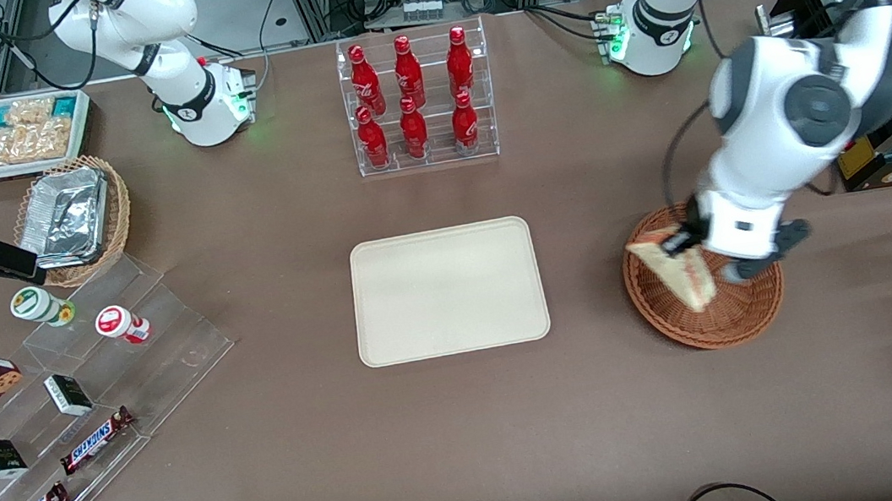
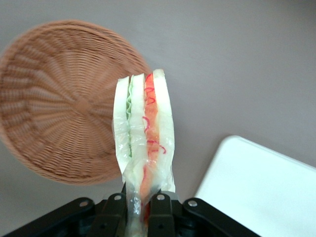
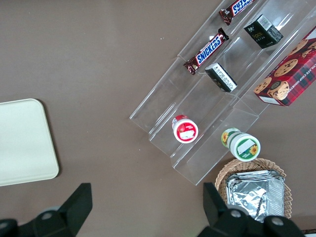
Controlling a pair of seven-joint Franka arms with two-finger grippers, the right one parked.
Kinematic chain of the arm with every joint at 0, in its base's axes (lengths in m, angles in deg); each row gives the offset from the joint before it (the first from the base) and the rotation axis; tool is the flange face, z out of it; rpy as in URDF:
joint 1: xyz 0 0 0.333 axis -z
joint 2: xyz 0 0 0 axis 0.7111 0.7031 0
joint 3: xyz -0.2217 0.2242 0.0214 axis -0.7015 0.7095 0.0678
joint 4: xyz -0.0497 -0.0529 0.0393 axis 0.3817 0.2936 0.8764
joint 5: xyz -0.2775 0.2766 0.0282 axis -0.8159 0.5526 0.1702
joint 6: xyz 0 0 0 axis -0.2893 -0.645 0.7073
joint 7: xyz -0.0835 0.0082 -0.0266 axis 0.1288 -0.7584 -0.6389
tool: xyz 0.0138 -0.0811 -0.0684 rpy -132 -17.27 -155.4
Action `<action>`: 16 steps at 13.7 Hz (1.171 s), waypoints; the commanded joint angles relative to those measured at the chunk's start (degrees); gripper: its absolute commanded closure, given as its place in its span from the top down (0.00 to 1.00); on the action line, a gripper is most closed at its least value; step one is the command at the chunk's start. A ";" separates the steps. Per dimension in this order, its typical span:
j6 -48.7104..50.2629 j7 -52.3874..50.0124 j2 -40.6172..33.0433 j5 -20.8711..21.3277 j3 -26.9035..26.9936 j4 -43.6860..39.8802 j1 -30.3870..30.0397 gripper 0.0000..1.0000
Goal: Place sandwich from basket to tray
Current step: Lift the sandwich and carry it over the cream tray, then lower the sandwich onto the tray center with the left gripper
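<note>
Cream tray (image 1: 448,291) sits bare mid-table. Toward the working arm's end we see the gripper (image 1: 687,239) clamped on the sandwich (image 1: 680,271), lifted above the wicker basket (image 1: 707,316). Carry step, we judge; next comes travel over the tray, then lowering.

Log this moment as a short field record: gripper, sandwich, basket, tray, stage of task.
gripper: left arm's gripper, above the basket's edge, shut on the sandwich
sandwich: sandwich clamped at one end, lifted clear of the basket, red and green filling showing
basket: reddish-brown wicker basket, toward the working arm's end of the table, nothing left in it
tray: cream tray, mid-table, bare
stage: sandwich picked up, not yet over the tray
</note>
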 commanded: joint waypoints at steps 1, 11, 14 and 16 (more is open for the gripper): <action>0.84 -0.09 2.61 1.88 -5.50 -2.96 0.05 0.00; 0.84 -10.09 22.10 20.40 -15.72 -16.57 12.86 0.00; 0.75 -14.76 28.34 25.33 -15.54 -21.67 17.70 0.00; 0.75 -17.13 31.60 29.11 -15.28 -23.87 20.51 0.00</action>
